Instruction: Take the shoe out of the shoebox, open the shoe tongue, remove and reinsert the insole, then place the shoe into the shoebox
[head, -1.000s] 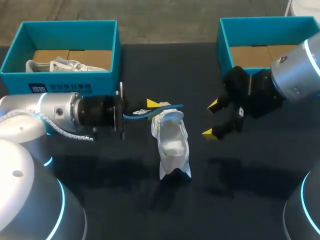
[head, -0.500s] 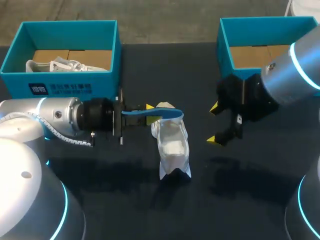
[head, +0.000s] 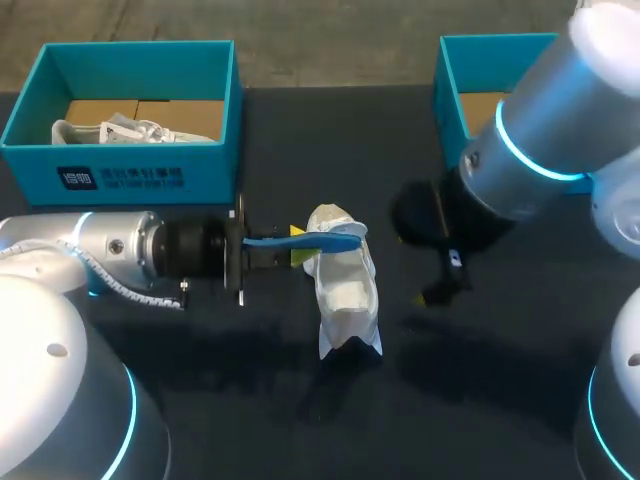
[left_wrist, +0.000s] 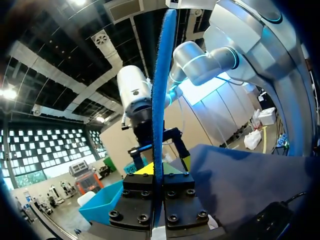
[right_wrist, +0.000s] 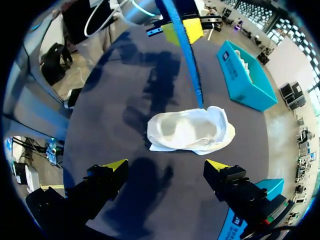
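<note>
While the left gripper (head: 298, 244) pinches the blue insole (head: 330, 240) tight by one end, the other end sticks out ahead of its fingers and reaches the opening of the white shoe (head: 346, 290). The shoe lies on the table, out of the box, just ahead of the right gripper (right_wrist: 166, 167). That gripper is spread wide and holds nothing. I think the insole is thin, light and bendy, so it may flop. The shoe looks soft and light and could slide. The right gripper should hold its side to steady it. A teal shoebox (head: 450, 100) waits behind the right gripper.
</note>
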